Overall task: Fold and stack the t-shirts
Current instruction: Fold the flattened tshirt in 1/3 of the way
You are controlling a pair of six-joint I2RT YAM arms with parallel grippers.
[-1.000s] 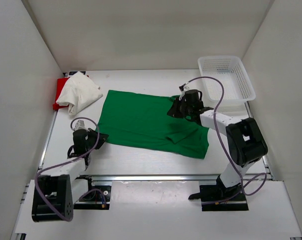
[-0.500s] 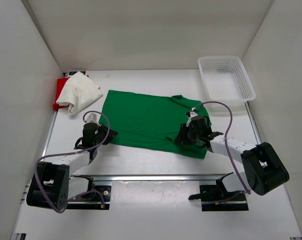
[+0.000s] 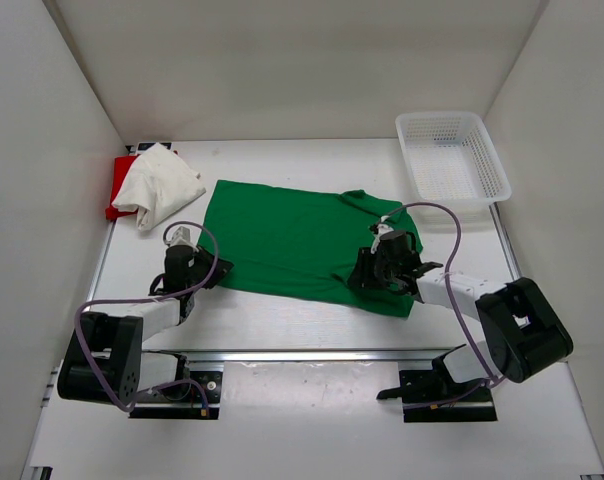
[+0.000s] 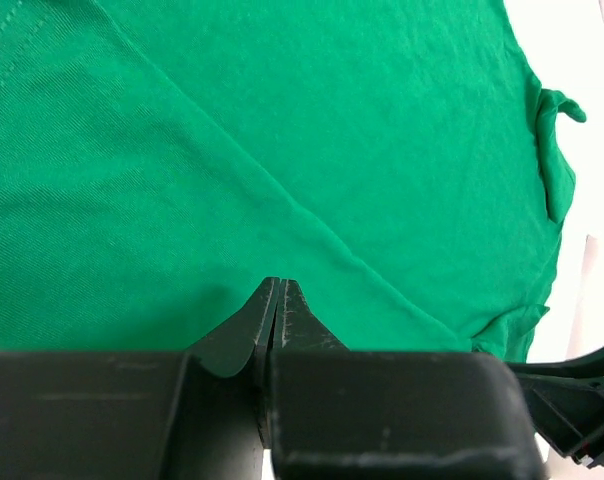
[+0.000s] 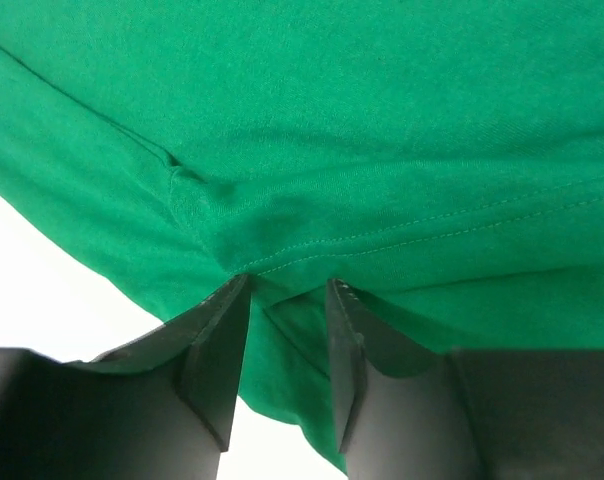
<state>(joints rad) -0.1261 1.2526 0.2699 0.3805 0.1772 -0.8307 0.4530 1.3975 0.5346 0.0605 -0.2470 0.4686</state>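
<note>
The green t-shirt (image 3: 287, 238) lies spread flat mid-table and fills both wrist views (image 4: 332, 130) (image 5: 332, 100). At the back left, the white t-shirt (image 3: 162, 185) lies bunched on top of the red t-shirt (image 3: 116, 192). My left gripper (image 3: 212, 270) (image 4: 278, 283) is shut, its tips at the green shirt's near-left corner; I see no cloth between them. My right gripper (image 3: 359, 276) (image 5: 287, 285) is low at the shirt's near-right hem. It is open, and a fold of the stitched hem lies between its jaws.
A white mesh basket (image 3: 452, 155) stands at the back right. White walls close in the table on three sides. A metal rail (image 3: 312, 354) runs along the near edge in front of the arm bases.
The right gripper came down from the shirt's collar area to its near-right hem and opened its jaws. The left gripper slid forward to the shirt's near-left corner, still shut.
</note>
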